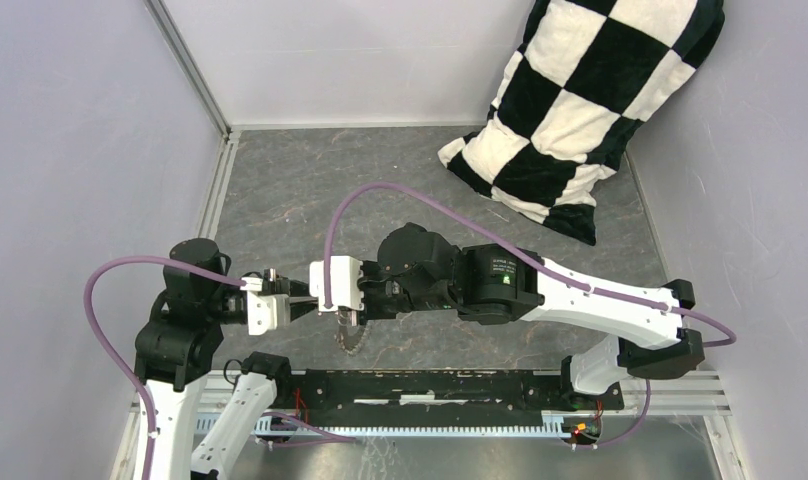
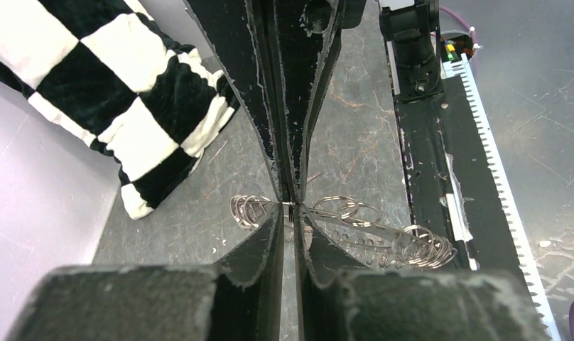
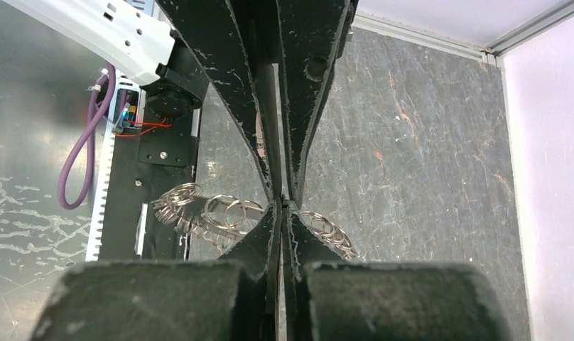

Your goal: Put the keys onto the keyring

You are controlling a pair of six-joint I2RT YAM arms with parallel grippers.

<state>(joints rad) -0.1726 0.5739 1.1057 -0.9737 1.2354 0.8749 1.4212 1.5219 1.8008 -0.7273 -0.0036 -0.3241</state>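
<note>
The keyring (image 2: pixel 412 245) is seen as a string of small silvery split rings. It is held in the air above the grey marbled surface (image 1: pixel 310 190), at the spot where the two hands meet tip to tip. From above, part of it is seen hanging down as a short chain under the white body of the right hand, just ahead of the black rail (image 1: pixel 450 385) at the near edge.

The right hand (image 3: pixel 283 212) is closed down on the keyring, with no real gap left between its fingers. In its own wrist view, rings are spread to both sides of the fingertips: a larger bunch towards the rail and a few on the other side.

The left hand (image 2: pixel 288 212) is brought in from the opposite direction, its tips set against those of the right hand. Its fingers are narrowed to a thin slit, and the ring wire is seen passing right at their tips. Whether it is actually pinched there cannot be told.

A black-and-white checked cushion (image 1: pixel 590 110) is propped in the far right corner, well apart from both hands.
</note>
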